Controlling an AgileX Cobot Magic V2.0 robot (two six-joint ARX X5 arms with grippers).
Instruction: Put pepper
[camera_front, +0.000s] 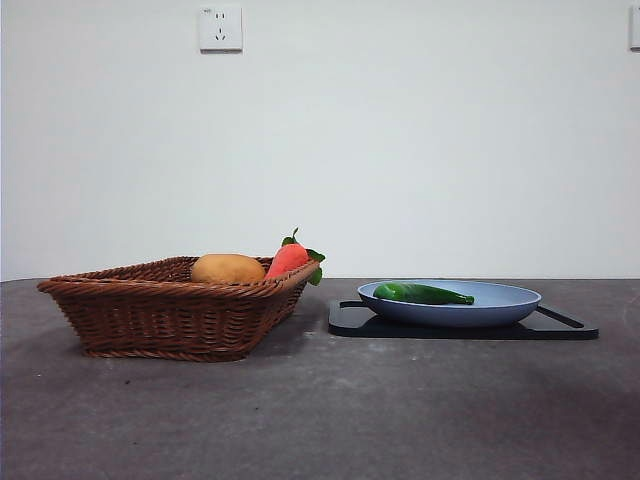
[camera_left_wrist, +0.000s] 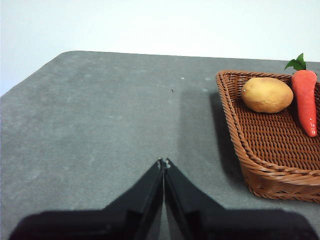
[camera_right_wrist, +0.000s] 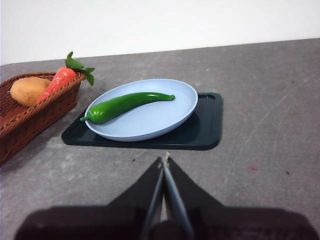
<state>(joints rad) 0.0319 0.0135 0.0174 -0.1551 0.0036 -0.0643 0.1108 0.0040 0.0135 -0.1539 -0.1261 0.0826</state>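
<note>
The green pepper (camera_front: 421, 294) lies flat in a light blue plate (camera_front: 500, 303) that sits on a black tray (camera_front: 560, 328). It also shows in the right wrist view (camera_right_wrist: 125, 105), lying across the plate (camera_right_wrist: 165, 115). My right gripper (camera_right_wrist: 164, 161) is shut and empty, above the table a short way in front of the tray. My left gripper (camera_left_wrist: 163, 162) is shut and empty over bare table, beside the wicker basket (camera_left_wrist: 260, 165). Neither gripper shows in the front view.
A brown wicker basket (camera_front: 150, 310) stands left of the tray and holds a yellow-brown potato (camera_front: 228, 268) and a red-orange carrot with green leaves (camera_front: 290, 257). The carrot leans over the basket rim nearest the plate. A white wall stands behind the grey table.
</note>
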